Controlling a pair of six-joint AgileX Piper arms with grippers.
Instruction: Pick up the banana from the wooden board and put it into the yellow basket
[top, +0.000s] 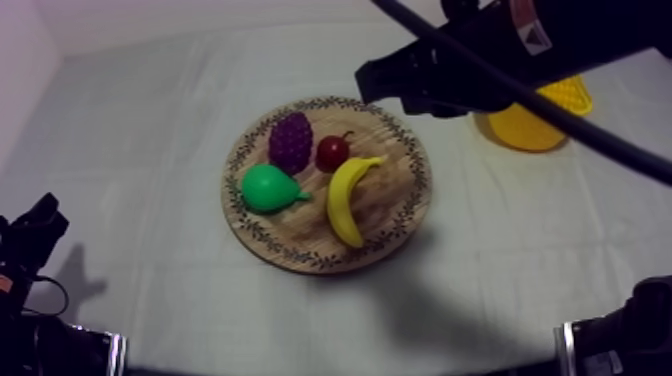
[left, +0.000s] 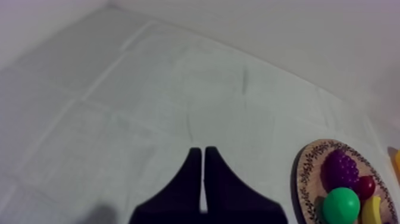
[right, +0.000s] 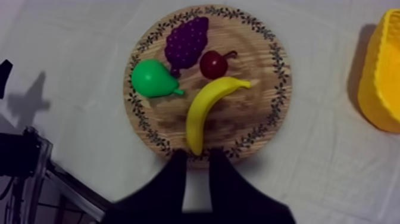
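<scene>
Your banana (top: 349, 196) lies on the wooden board (top: 290, 240), not in the yellow basket (top: 540, 128) yet. Your right gripper (right: 196, 179) hangs by the board with jaws apart and empty, so the grab and carry are left.

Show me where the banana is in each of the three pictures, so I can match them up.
Top view: the banana lies on the wooden board, right of the pear.
Left wrist view: a yellow sliver of it sits on the board next to the pear.
Right wrist view: it lies on the board, its tip just ahead of the open right gripper.
Shared landmark: the green pear.
</scene>
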